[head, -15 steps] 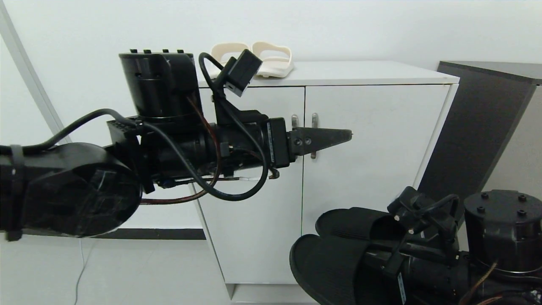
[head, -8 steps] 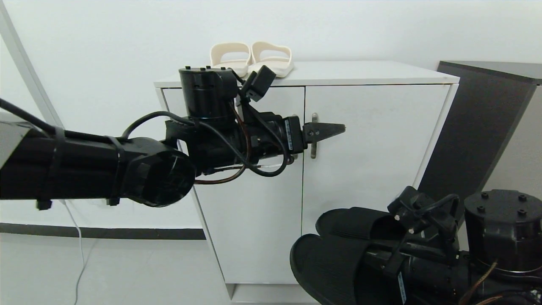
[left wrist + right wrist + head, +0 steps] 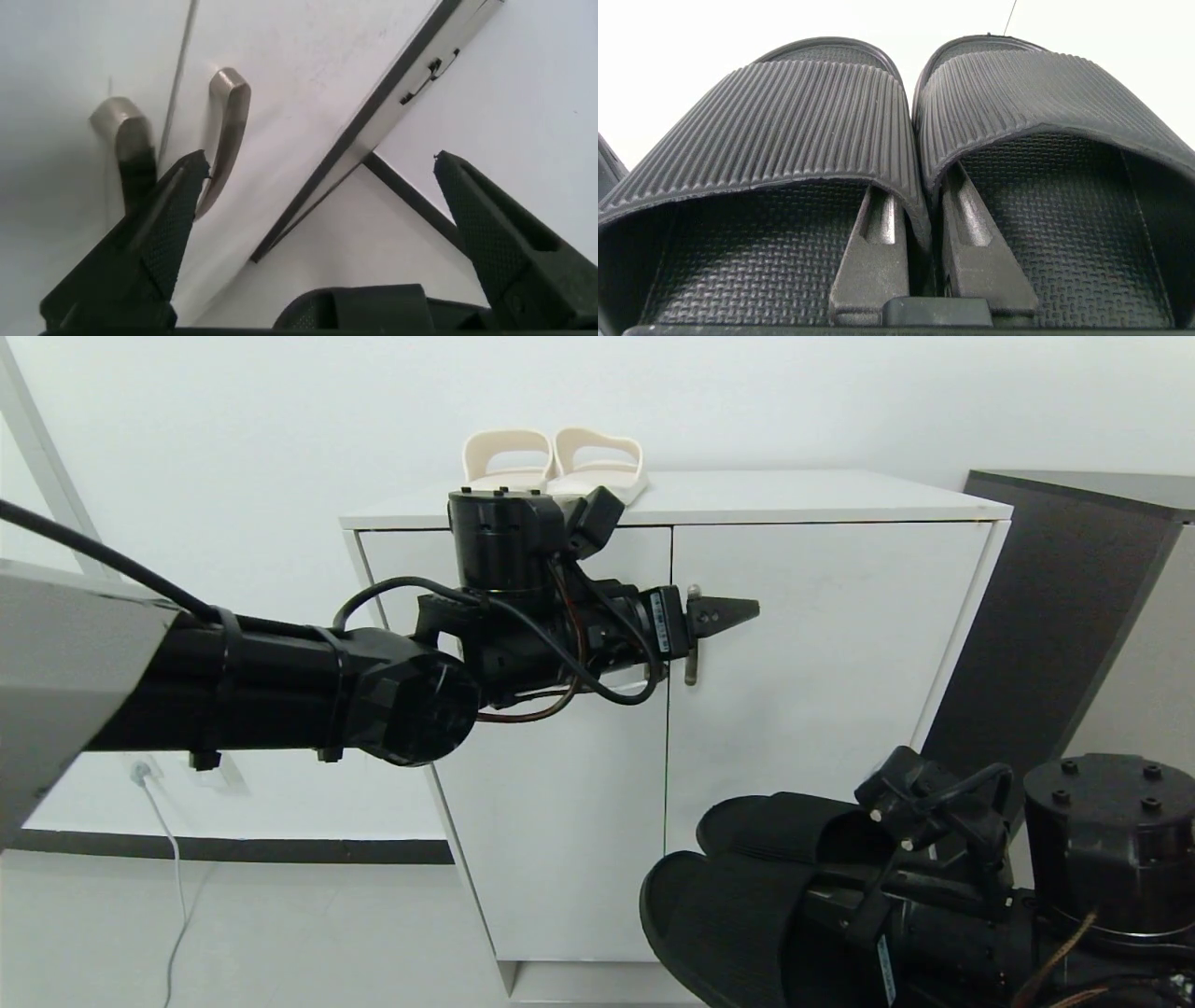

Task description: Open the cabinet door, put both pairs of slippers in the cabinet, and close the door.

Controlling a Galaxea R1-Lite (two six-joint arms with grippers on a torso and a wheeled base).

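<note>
The white cabinet (image 3: 822, 644) has both doors shut, its two metal handles (image 3: 692, 639) side by side at the centre seam. My left gripper (image 3: 752, 609) is open and level with the top of the handles. In the left wrist view, the right door's handle (image 3: 224, 131) lies just inside one fingertip (image 3: 163, 224), and the other handle (image 3: 120, 131) is behind that finger. A cream pair of slippers (image 3: 555, 462) rests on the cabinet top. My right gripper (image 3: 924, 210) is low at the front right, shut on the inner straps of the black slippers (image 3: 747, 887).
A dark grey cabinet (image 3: 1074, 616) stands right beside the white one. A white wall runs behind, with a socket and hanging cable (image 3: 149, 784) at the lower left. Pale floor lies left of the cabinet's base.
My left arm has stretched forward toward the cabinet, carrying its gripper closer to the handles and slightly lower. The right arm and black slippers have stayed still.
</note>
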